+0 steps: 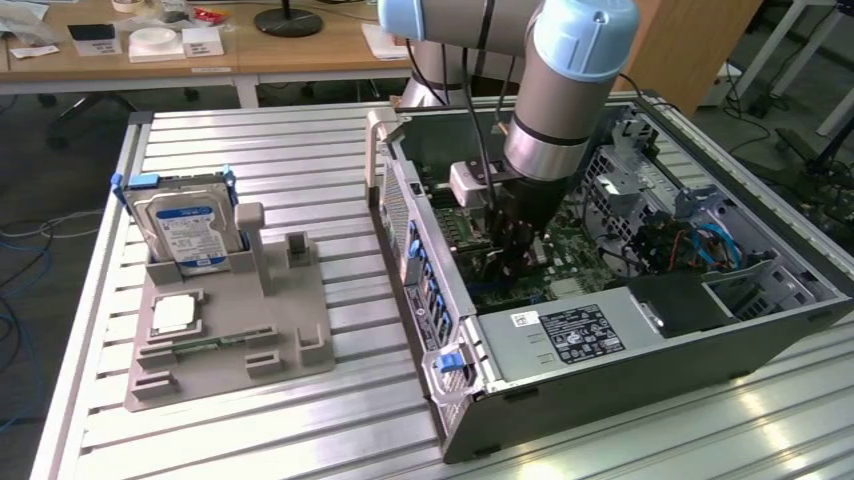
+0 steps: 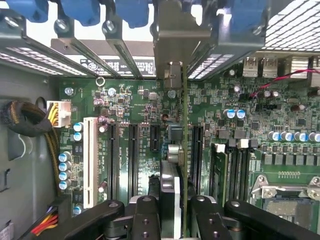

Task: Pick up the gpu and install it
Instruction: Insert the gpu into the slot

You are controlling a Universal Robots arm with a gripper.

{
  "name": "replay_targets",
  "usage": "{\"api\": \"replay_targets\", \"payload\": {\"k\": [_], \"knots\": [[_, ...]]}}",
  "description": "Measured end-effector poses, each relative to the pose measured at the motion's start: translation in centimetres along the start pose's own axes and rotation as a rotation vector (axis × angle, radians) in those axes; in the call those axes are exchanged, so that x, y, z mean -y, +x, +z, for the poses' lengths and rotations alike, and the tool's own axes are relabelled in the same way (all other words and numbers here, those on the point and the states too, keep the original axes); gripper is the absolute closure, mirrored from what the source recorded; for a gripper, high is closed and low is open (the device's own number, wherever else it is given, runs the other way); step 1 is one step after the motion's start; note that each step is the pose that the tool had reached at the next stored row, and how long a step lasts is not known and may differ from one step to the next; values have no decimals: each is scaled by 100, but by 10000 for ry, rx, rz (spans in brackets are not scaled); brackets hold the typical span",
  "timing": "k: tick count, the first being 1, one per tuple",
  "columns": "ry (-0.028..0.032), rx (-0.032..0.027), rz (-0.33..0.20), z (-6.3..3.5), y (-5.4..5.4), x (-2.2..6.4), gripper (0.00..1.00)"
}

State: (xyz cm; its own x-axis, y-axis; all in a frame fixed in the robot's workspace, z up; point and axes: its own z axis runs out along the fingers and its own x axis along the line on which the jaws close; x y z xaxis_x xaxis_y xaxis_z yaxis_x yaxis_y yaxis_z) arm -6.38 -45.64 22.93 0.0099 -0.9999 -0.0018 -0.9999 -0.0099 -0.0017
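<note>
Claw (image 2: 175, 212) closed on gpu (image 2: 183, 150)

The gpu (image 2: 184, 150) has a thin green board edge and a dull silver metal bracket. The gripper (image 2: 176, 212) is matt black, with smooth fingers (image 2: 145, 215). The motherboard (image 2: 140, 107) is glossy green. The computer case (image 1: 641, 375) is dark grey painted metal. The table (image 1: 267, 150) is ribbed shiny aluminium. The holder (image 1: 227, 345) looks like matt grey plastic. The hard drive (image 1: 187, 230) has a silver metal body with a glossy label.
</note>
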Motion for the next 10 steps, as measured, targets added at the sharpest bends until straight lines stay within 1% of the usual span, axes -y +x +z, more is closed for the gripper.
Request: {"api": "replay_targets", "payload": {"k": [6, 10], "knots": [[1, 3, 3, 0, 0, 1, 72], [0, 1, 1, 0, 0, 33, 72]]}}
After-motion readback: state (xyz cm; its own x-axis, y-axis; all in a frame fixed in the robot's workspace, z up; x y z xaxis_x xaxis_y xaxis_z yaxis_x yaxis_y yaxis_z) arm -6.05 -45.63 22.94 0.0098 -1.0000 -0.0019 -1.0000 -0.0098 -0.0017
